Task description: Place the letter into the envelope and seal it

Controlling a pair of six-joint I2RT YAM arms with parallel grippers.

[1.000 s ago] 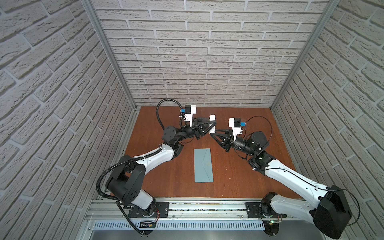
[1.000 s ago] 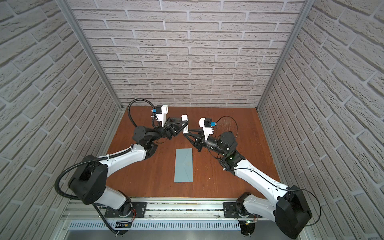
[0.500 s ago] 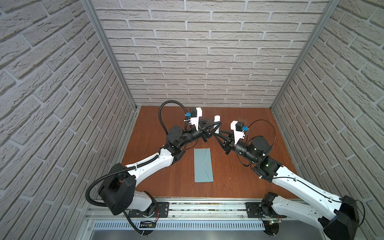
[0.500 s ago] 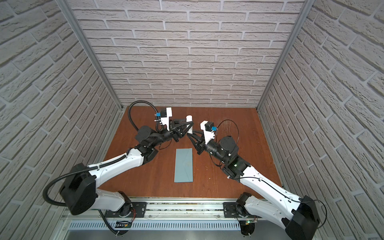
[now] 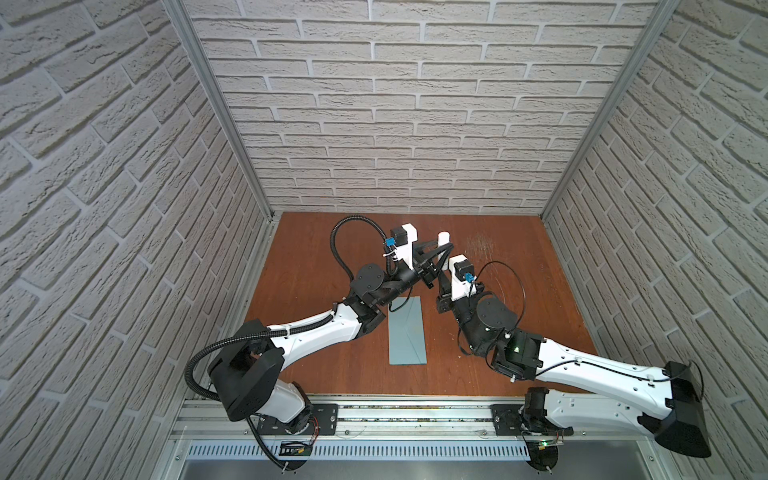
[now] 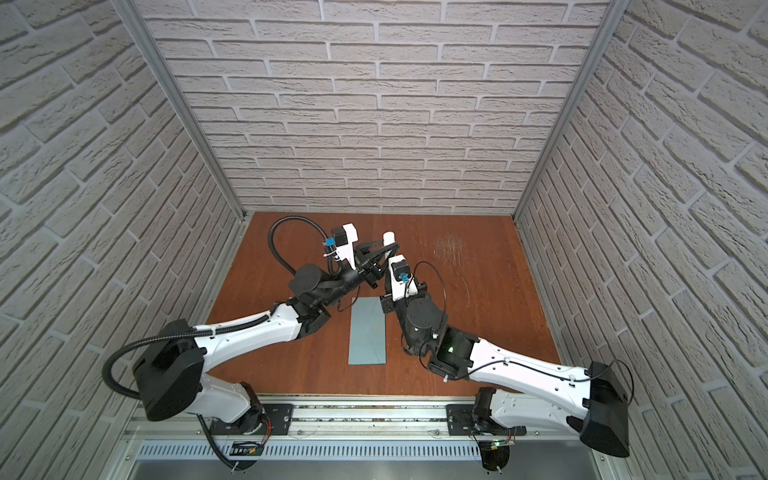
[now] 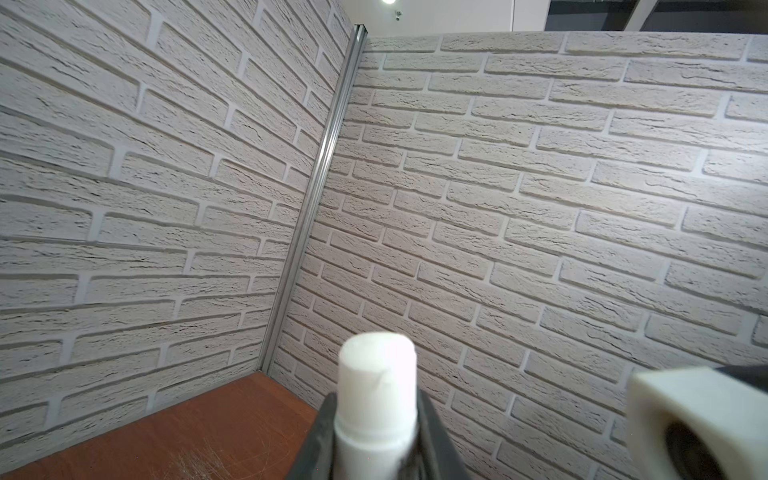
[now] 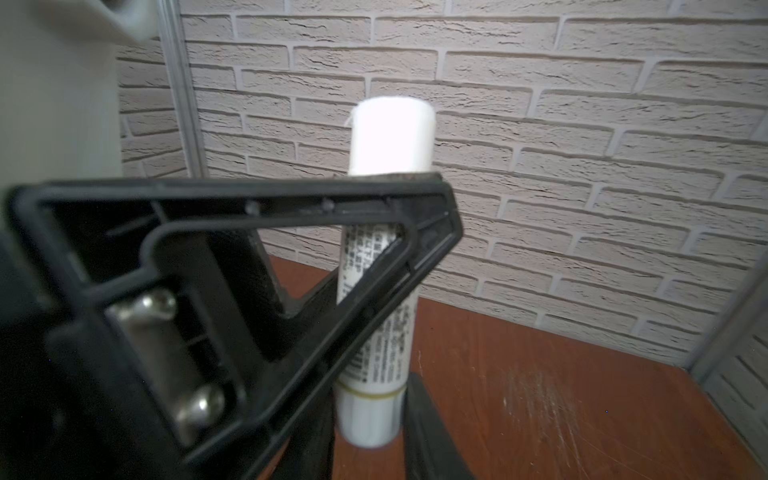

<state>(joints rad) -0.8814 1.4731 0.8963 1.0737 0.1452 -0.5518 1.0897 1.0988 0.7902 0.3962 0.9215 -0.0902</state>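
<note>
- pale brick walls all round, brown wooden table (image 5: 316,266) underneath.
- envelope (image 5: 407,332) lying flat mid-table, seams up, both grippers raised beyond its far end.
- left gripper (image 7: 376,440) clamped on the upright white stick (image 8: 390,137), just below its cap.
- right gripper (image 8: 370,444) pinching that same stick's lower end.
</note>
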